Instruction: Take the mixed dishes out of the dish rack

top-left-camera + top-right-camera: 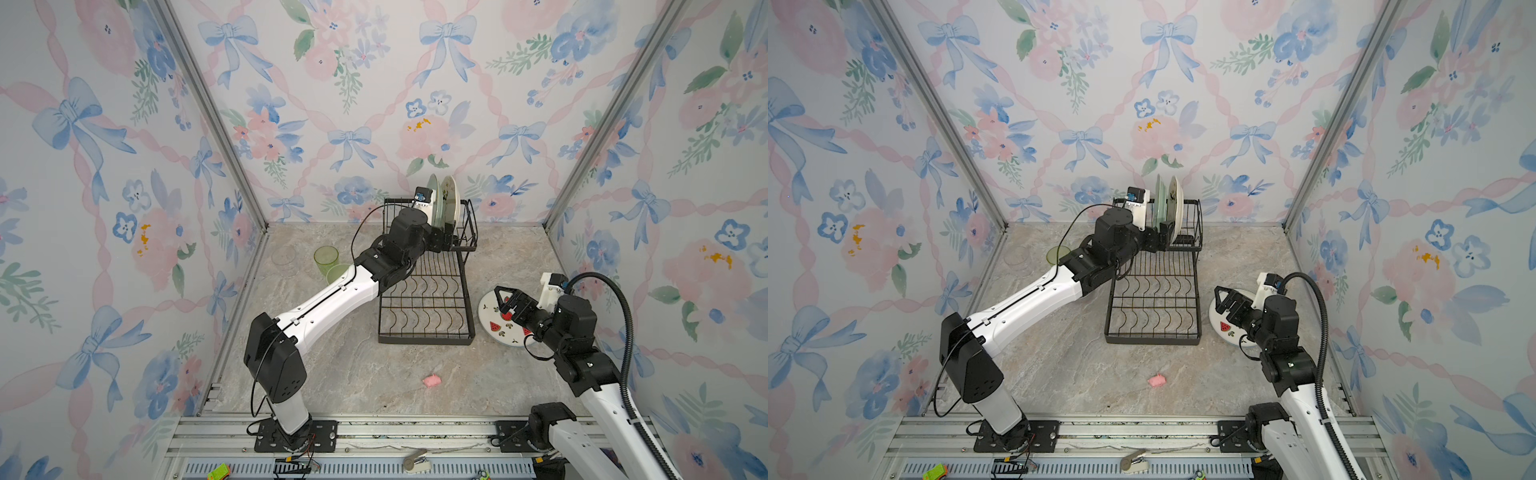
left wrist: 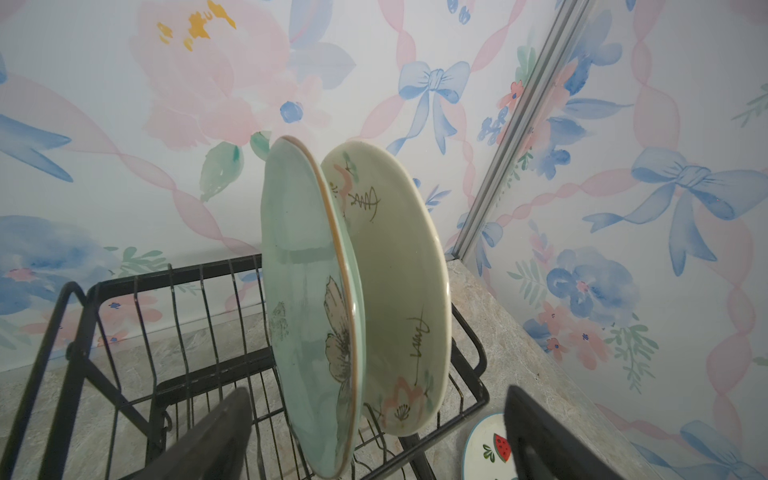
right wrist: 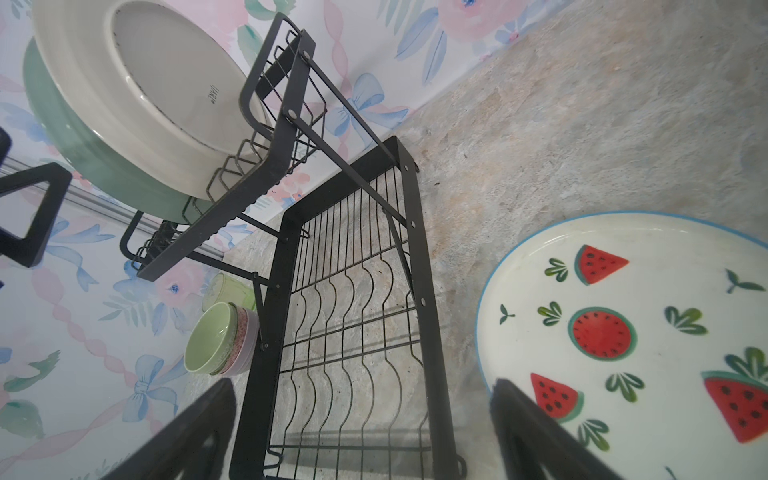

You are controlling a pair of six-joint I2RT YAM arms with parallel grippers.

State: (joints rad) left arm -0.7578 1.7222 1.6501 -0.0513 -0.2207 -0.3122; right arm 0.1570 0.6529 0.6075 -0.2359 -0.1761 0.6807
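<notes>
The black wire dish rack (image 1: 428,316) (image 1: 1154,316) stands at mid-table. Its raised upper tier (image 2: 124,299) holds a pale green plate (image 2: 303,291) (image 1: 433,195) and a cream plate (image 2: 399,270) (image 1: 451,195), both on edge. My left gripper (image 2: 374,457) (image 1: 446,239) is open at that tier, a finger (image 2: 216,436) on either side of the plates' lower edges and touching neither. The watermelon plate (image 3: 623,311) (image 1: 494,324) lies flat on the table right of the rack. Over its left part hovers my right gripper (image 1: 505,301) (image 1: 1223,301), open and empty.
Left of the rack stand a green tumbler (image 1: 326,257), a clear glass (image 1: 284,259) and nested bowls, pale green uppermost (image 3: 216,340). A small pink lump (image 1: 432,380) lies on the table in front of the rack. The lower tier (image 3: 353,332) holds nothing. Walls close in on three sides.
</notes>
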